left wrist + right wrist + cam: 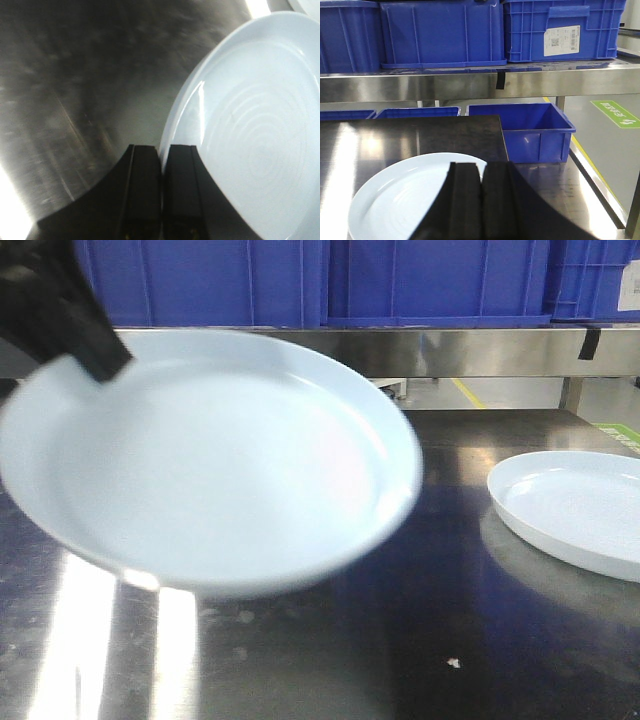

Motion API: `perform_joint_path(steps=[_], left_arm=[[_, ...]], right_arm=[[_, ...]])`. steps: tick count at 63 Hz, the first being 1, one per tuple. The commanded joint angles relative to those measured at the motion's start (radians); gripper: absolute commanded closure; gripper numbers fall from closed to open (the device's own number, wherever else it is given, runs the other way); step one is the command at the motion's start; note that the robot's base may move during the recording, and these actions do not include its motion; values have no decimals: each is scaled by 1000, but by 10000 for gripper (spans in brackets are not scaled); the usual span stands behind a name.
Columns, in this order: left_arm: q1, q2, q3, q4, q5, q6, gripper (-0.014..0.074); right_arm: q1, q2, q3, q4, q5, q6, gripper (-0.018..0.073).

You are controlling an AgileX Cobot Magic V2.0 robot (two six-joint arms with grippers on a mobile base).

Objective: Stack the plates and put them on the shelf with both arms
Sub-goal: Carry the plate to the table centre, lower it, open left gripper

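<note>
we see dark steel desk [400, 640] across front. blue crates [400, 280] in row on shelf [450, 350] behind desk. lifted plate [210, 470] held above desk's left side, blurred. second plate [575, 510] flat on desk at right, well apart from first. left claw [161, 150] pinched on lifted plate's rim. right claw [481, 167] fingers pressed together, gripping nothing, over second plate's near edge; contact we cannot tell.

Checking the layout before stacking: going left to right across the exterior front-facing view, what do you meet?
The left end effector → held plate → bare dark tabletop → second plate lying flat.
</note>
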Motion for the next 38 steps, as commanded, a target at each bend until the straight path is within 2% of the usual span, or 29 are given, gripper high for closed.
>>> perform_joint_path(steps=[1,11,20,38], left_arm=[[-57,17,-31,-35,-67,2,506],[-111,126,-31,-37,-137,2,506],[-117,214,-31,-42,-188,2,506],[-117,274,-31,-46,-192,2,505]], right_arm=[[-6,-21,-16,-10,-86,-3,510],[-6,-21,-16,-10,-86,-3,510],[-6,-21,-16,-10,-86,-3,510],[-6,-21,-16,-10,-88,-3,510]])
